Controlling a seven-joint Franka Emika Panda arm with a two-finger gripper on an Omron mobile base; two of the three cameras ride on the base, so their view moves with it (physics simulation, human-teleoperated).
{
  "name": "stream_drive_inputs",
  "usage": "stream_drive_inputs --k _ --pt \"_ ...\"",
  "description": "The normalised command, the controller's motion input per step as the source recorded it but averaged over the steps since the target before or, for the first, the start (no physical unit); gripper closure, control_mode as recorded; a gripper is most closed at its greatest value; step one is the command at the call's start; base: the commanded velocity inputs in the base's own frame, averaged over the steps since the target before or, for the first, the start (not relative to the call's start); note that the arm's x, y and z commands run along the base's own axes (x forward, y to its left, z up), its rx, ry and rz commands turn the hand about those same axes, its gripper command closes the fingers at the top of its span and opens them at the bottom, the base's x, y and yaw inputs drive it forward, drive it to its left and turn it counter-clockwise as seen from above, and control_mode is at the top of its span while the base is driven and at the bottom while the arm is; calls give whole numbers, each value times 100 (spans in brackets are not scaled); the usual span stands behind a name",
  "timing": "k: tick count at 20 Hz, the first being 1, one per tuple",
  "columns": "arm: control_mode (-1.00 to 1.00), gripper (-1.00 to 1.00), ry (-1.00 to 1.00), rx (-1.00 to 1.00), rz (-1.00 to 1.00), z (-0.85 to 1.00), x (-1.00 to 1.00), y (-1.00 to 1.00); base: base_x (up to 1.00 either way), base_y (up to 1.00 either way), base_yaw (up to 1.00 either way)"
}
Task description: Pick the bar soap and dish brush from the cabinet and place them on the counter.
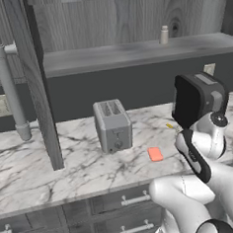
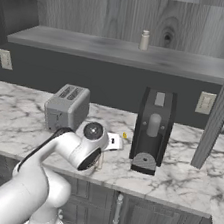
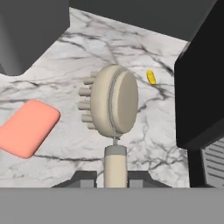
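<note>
Dark grey wood-grain cabinet (image 1: 130, 18) across the back wall, doors swung open, grey shelf (image 2: 117, 51) running its width with a small beige upright bottle (image 2: 144, 40) standing on it. Below, white marble tabletop (image 1: 67, 157) with grey veins, over dark grey drawers with silver handles. On the tabletop, a black coffee machine (image 2: 153, 130) toward the right and a silver toaster (image 1: 112, 125) toward the left, well apart from each other. White arm bent low over the front edge of the tabletop, between toaster and coffee machine.

Lying flat on the marble, in front of and right of the toaster: bar soap (image 1: 155, 154), orange-red, rounded corners, touching nothing else. In the hand view, same soap (image 3: 26, 127) at lower left, near the brush head but apart from it.

Fingers (image 3: 115, 177) closed on the handle of the dish brush (image 3: 111, 105), tan, round head pointing away from the hand, bristles jutting to the side, head raised over the marble between soap and coffee machine. Whether the head touches the tabletop, cannot tell.

Tiny yellow speck (image 3: 151, 77) on the marble just beyond the brush head, close to the coffee machine.
</note>
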Motion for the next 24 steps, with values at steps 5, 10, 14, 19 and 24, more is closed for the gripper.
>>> stream_drive_inputs --k 5,10,14,19,24 --pt "-100 100 -7 0 -3 -53 8 23 0 0 0" --pt "-100 100 -7 0 -2 -60 0 38 0 0 0" --pt "-100 100 -6 0 -2 -61 0 53 0 0 0" --pt "-100 100 -6 0 -2 -62 0 61 0 0 0" --pt "-100 100 -5 -1 -2 -69 0 66 0 0 0"
